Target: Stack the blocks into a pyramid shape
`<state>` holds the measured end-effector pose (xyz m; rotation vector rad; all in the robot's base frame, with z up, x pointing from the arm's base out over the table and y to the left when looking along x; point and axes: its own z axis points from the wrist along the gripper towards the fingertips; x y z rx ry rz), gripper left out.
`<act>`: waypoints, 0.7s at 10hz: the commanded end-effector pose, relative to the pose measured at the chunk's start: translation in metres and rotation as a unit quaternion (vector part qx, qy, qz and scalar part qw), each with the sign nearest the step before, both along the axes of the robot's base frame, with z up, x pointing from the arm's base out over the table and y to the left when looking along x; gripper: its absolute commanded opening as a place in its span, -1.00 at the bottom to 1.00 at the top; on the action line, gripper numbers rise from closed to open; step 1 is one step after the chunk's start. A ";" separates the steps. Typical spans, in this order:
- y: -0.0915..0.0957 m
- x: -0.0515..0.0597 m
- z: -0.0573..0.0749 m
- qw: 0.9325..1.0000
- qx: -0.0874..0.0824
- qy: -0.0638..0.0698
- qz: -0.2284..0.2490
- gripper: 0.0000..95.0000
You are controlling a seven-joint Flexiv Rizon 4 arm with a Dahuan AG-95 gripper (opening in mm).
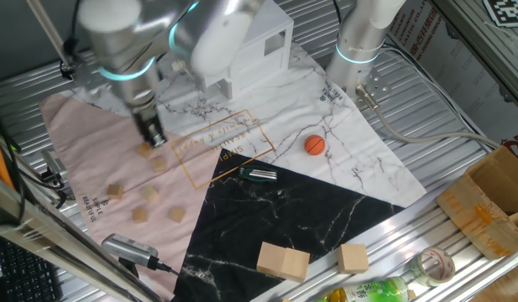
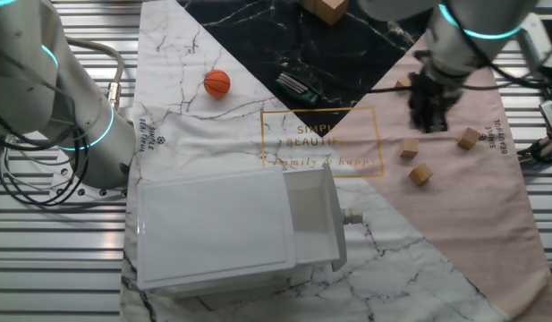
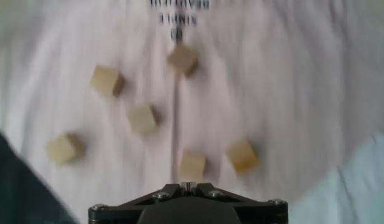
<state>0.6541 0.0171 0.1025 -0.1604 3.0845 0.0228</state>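
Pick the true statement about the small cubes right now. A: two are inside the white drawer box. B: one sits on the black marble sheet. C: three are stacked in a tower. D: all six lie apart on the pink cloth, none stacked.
D: the hand view shows six cubes scattered singly on the pink cloth, each separate and none on top of another.

We see a robot arm (image 1: 116,33) with smooth, rounded silver-grey links. Glowing teal light rings circle its joints, one above the wrist and another on the white cylindrical base (image 1: 359,33). A dark, blocky black gripper (image 1: 152,132) ends the arm. In the hand view, the gripper's black body (image 3: 188,205) shows small silver screws along its angled top edge. Black cables (image 2: 43,192) loop beside the base.
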 end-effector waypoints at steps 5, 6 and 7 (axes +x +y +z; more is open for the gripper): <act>0.012 0.061 -0.029 1.000 -0.001 -0.009 0.010 -1.00; 0.010 0.063 -0.031 1.000 -0.001 -0.011 0.012 -1.00; 0.005 0.067 -0.034 1.000 -0.001 -0.012 0.014 -1.00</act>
